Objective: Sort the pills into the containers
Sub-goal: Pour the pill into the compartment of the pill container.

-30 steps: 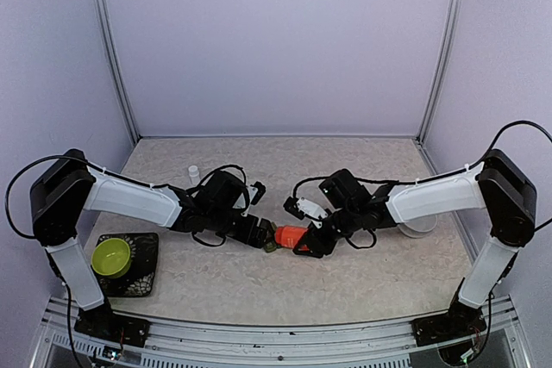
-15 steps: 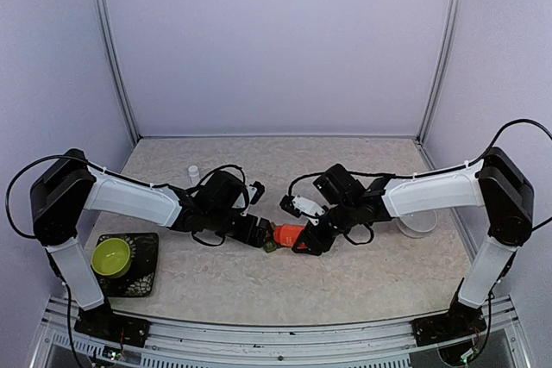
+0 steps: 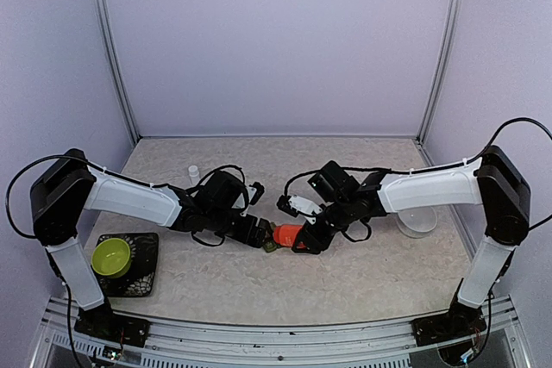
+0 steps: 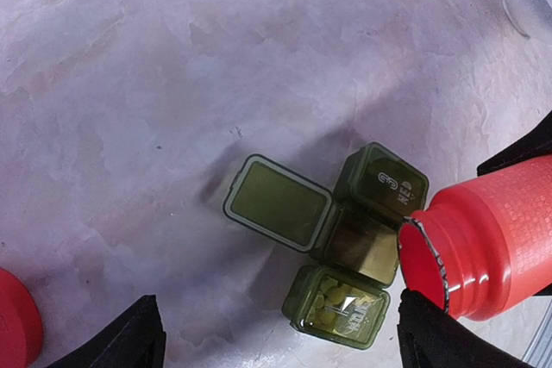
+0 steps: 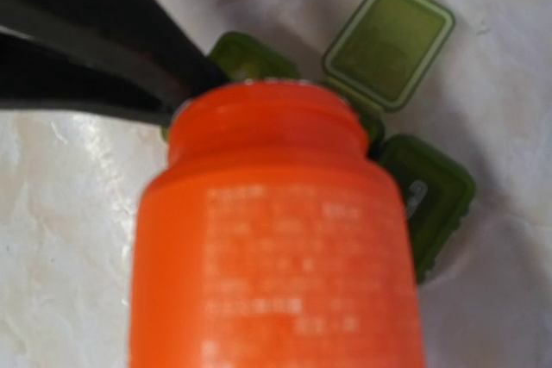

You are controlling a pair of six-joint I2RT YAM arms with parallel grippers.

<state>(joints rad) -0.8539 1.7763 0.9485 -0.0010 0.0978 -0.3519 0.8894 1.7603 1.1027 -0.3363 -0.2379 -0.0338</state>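
The containers point(image 4: 362, 243) are three dark green cells in a row point(image 3: 270, 246). The middle cell is open, its lid point(image 4: 278, 202) folded out to the left. Pills point(image 4: 332, 295) show through the closed lid of the near cell. An orange-red bottle point(image 4: 483, 243) lies tilted with its open mouth at the edge of the middle cell. My right gripper point(image 3: 304, 237) is shut on that bottle point(image 5: 276, 239), which hides its fingers in the right wrist view. My left gripper point(image 4: 280, 338) stands open, its fingers point(image 4: 129, 333) either side of the box and touching nothing.
A red cap point(image 4: 13, 321) lies on the table left of the box. A small white bottle point(image 3: 193, 173) stands behind the left arm. A lime-green bowl point(image 3: 111, 256) sits on a black tray point(image 3: 142, 277) at front left. A clear bowl point(image 3: 417, 223) stands at right.
The right arm's wrist has shifted a little left and away. The left arm has not moved.
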